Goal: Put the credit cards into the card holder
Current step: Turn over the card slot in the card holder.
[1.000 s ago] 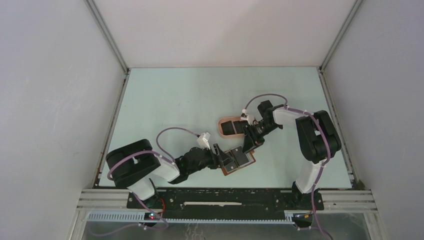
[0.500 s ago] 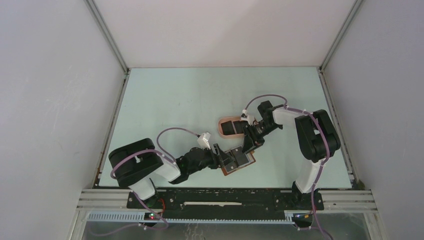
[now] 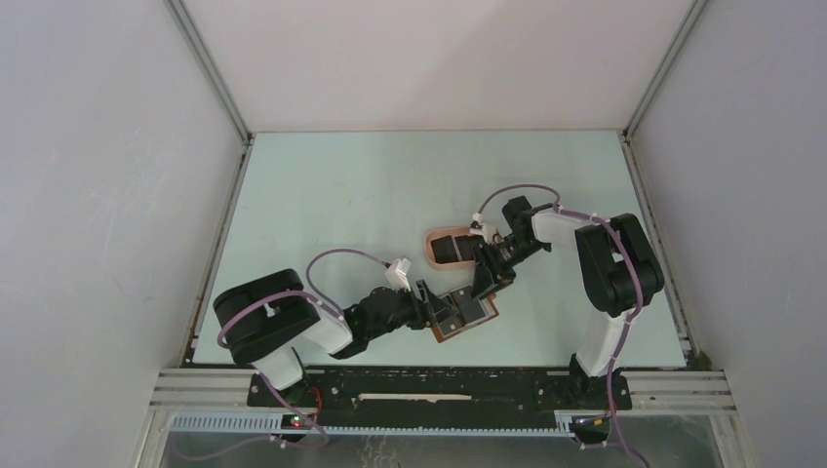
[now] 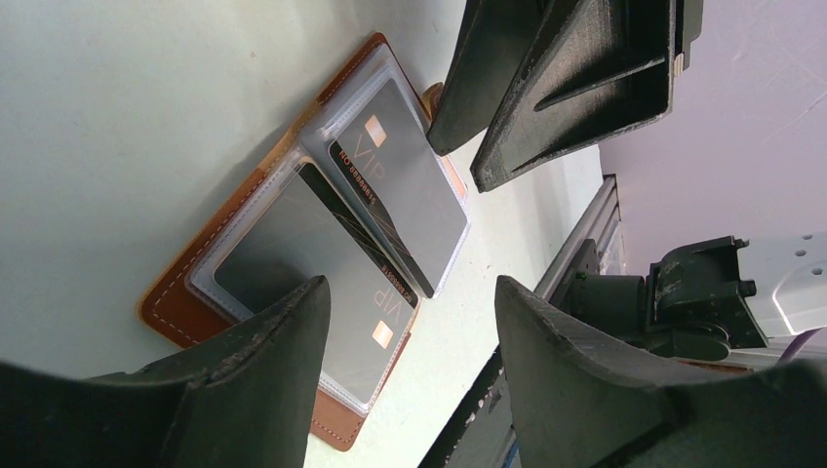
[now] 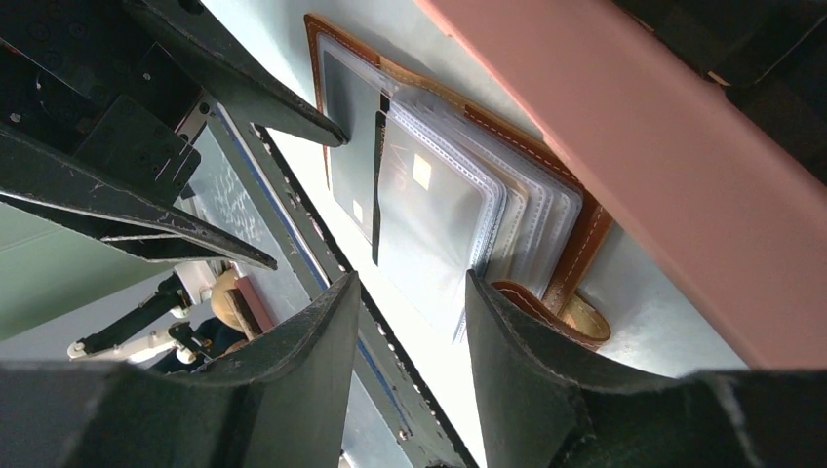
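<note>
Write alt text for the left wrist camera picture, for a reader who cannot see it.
An open brown leather card holder lies on a pale table, its clear pockets holding dark cards printed VIP. The left hand frames it from below, its two black fingers spread apart and empty, while the right hand points toward it from the top.

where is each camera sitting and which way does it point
top: fixed above and behind the arms, looking down on the table; both arms show, left end effector and right end effector at the open wallet.
left wrist: rides the left arm, looks past its own fingers at the wallet and its cards.
right wrist: rides the right arm, looks past its own fingers at the wallet, pink tray beside.
shared: all see the wallet.
</note>
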Robot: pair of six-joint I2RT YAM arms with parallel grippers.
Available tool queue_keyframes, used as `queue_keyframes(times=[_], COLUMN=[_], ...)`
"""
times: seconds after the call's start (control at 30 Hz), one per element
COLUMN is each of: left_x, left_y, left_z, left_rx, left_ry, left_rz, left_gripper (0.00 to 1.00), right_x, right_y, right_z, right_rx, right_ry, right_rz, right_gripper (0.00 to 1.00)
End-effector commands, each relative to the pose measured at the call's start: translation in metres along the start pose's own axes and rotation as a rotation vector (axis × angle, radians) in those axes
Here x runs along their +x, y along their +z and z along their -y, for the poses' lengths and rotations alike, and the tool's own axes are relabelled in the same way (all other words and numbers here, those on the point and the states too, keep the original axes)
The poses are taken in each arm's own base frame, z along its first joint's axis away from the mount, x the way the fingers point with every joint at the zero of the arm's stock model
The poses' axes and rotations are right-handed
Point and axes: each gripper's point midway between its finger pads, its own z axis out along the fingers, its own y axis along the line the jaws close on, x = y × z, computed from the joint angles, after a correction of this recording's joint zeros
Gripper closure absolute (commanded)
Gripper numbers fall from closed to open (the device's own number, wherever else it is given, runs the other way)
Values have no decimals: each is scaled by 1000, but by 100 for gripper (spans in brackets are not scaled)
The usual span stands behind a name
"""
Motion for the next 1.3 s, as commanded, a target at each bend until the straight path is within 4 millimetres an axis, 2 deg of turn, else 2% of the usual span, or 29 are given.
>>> queue_keyframes(times=[0.0,0.5,0.7,1.07,1.17,1.27], left_x=[-10,-10,-9,-9,-10,-9], left_y=[8,8,9,10,10,10], left_z=[15,15,13,11,12,10], left_rx=[43,42,41,41,41,38], left_ry=[-11,-11,-14,-23,-25,-25], left_rz=[24,24,22,22,24,24], left_gripper=[32,32,32,32,32,32], right_x=[-6,-6,-2,-3,-5,-9], right_y=[-2,-4,4,1,0,-4], right_z=[3,2,-14,-35,-34,-21], right_rx=[53,59,-82,-212,-200,-88], right_ry=[-46,-50,-7,3,-7,-31], right_rz=[8,12,-5,3,6,29], right_gripper=[46,41,42,44,44,45])
